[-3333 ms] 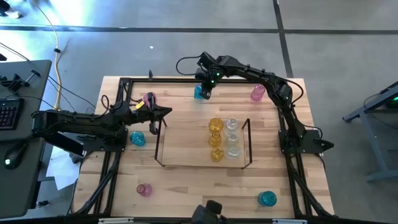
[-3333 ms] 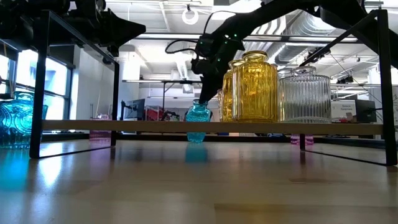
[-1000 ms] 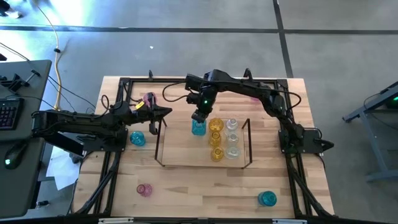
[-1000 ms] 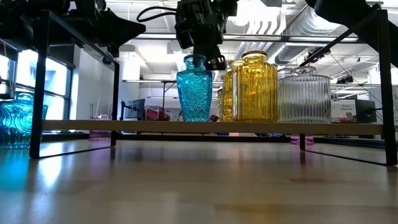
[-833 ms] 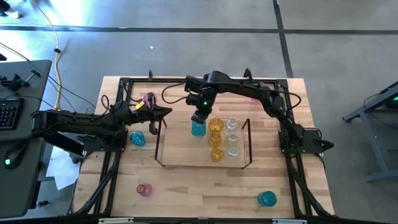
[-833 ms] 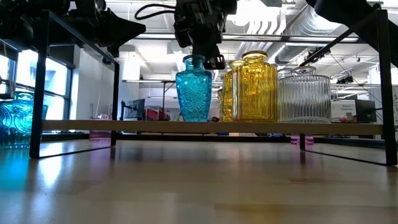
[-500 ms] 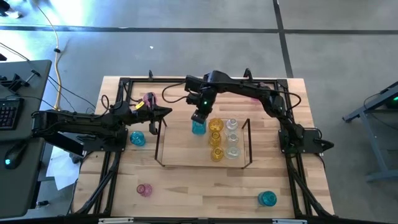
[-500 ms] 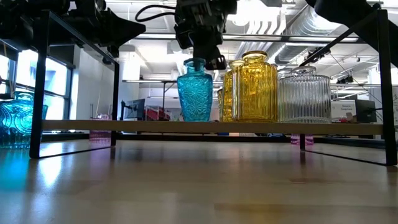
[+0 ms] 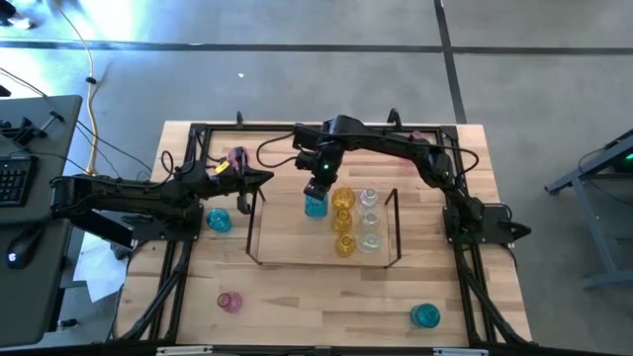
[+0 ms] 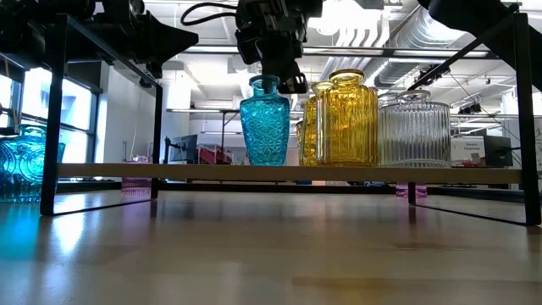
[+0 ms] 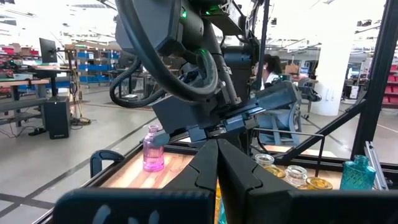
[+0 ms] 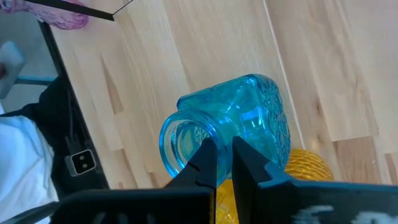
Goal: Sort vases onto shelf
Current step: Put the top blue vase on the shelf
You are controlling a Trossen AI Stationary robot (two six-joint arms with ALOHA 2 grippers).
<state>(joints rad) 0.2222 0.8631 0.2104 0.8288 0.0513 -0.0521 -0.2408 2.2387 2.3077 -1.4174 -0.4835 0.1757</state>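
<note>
A teal vase [image 9: 316,205] stands on the shelf [image 9: 287,232], left of the yellow vases [image 9: 343,203] and clear vases [image 9: 369,218]. In the low view the teal vase [image 10: 265,123] rests by its base on the shelf board [image 10: 169,172]. My right gripper [image 9: 317,188] is above it, shut on its mouth. My left gripper [image 9: 267,179] hovers, shut, by the shelf's left end frame and touches nothing. Loose vases stand on the table: teal [image 9: 218,220], pink [image 9: 229,302], teal [image 9: 425,315], pink [image 9: 237,158]. My right gripper [image 12: 224,163] holds the teal vase by the rim of its mouth [image 12: 212,132], one finger inside the opening and one outside. The fingers come from above, pointing down. The vase stands nearly upright with its base [image 10: 265,161] on the shelf board.
A black metal frame [image 9: 198,129] borders the table and crosses the low view. The yellow vases [image 10: 343,119] stand close beside the teal vase on its right. The shelf's left half is bare board. Cables and a desk lie off the table's left edge.
Over the last few seconds my right gripper carried the teal vase from the table's far edge onto the shelf, beside the yellow vases. In the last second the vase rocked slightly on the shelf board and now stands upright; the gripper stays shut on it.
</note>
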